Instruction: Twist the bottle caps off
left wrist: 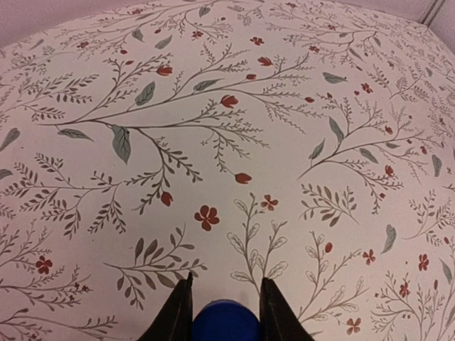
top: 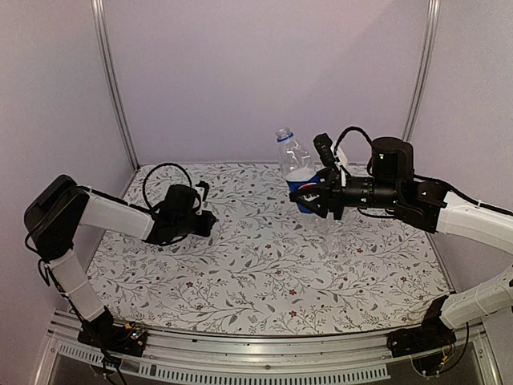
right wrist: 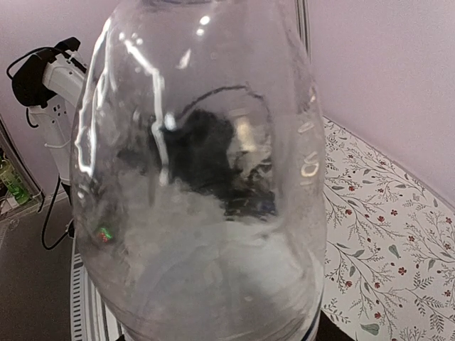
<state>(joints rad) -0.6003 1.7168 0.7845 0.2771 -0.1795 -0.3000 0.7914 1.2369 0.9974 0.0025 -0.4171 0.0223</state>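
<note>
**Blue cap in the left jaws, Pepsi bottle in the right**

From the overhead camera I see the right gripper (top: 315, 196) reaching in from the right side and clamped across the Pepsi bottle (top: 295, 167) at its blue label. The bottle leans, with its neck tipped up and to the left, toward the back wall (top: 264, 72). The top of the neck looks pale and clear, with no cap on it. On my right wrist camera the bottle (right wrist: 206, 213) fills nearly the whole view, so that gripper's own fingers are hidden.

The left gripper (top: 203, 218) is low over the left half of the flowered tablecloth (top: 264, 273), well apart from the bottle. On the left wrist camera the two dark fingers (left wrist: 178, 312) are drawn in close on either side of the blue cap (left wrist: 225, 323). The cap touches both of them and fills the narrow gap between them. Beyond the fingertips lies bare cloth (left wrist: 234, 128), printed with leaves and small red flowers.
</note>
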